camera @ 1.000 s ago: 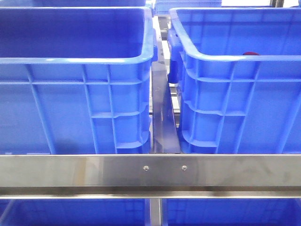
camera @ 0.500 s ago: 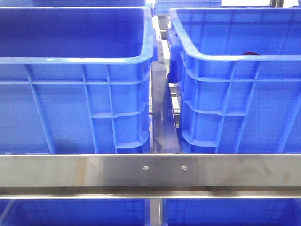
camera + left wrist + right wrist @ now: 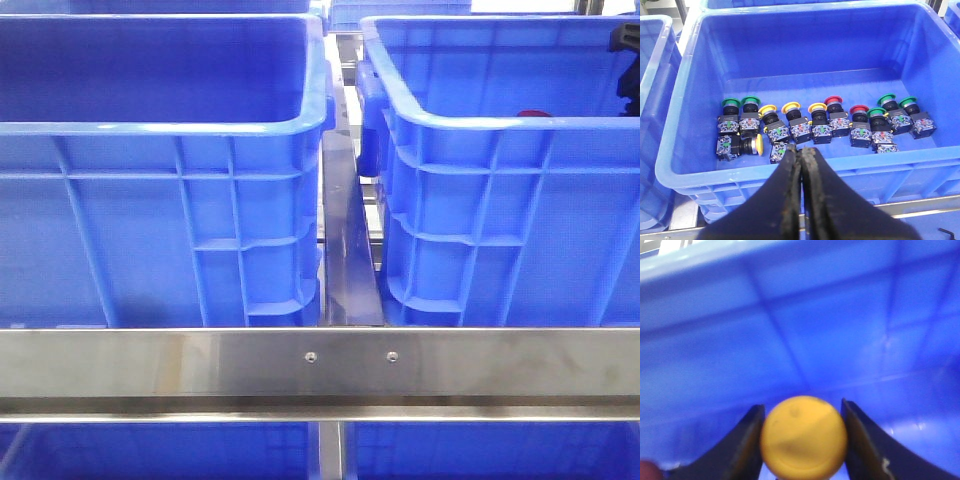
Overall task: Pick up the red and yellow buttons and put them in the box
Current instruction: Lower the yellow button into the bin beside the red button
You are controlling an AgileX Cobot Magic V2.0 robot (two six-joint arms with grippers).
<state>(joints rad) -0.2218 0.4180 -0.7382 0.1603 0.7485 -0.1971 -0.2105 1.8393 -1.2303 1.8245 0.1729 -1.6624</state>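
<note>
Yellow button point(image 3: 803, 436) clamped between right gripper point(image 3: 802, 440) jaws inside the box point(image 3: 480, 122); left gripper point(image 3: 801, 165) jaws pressed together, empty, over crate point(image 3: 685, 165) of assorted buttons.

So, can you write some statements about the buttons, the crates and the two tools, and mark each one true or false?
1. The right tool holds a yellow button between its fingers. True.
2. The left tool is wide open. False: its fingers are closed together, holding nothing.
3. The crate under the left tool holds green, yellow and red buttons. True.
4. In the front view, a green button shows above the right crate rim. False: a red button shows there.
</note>
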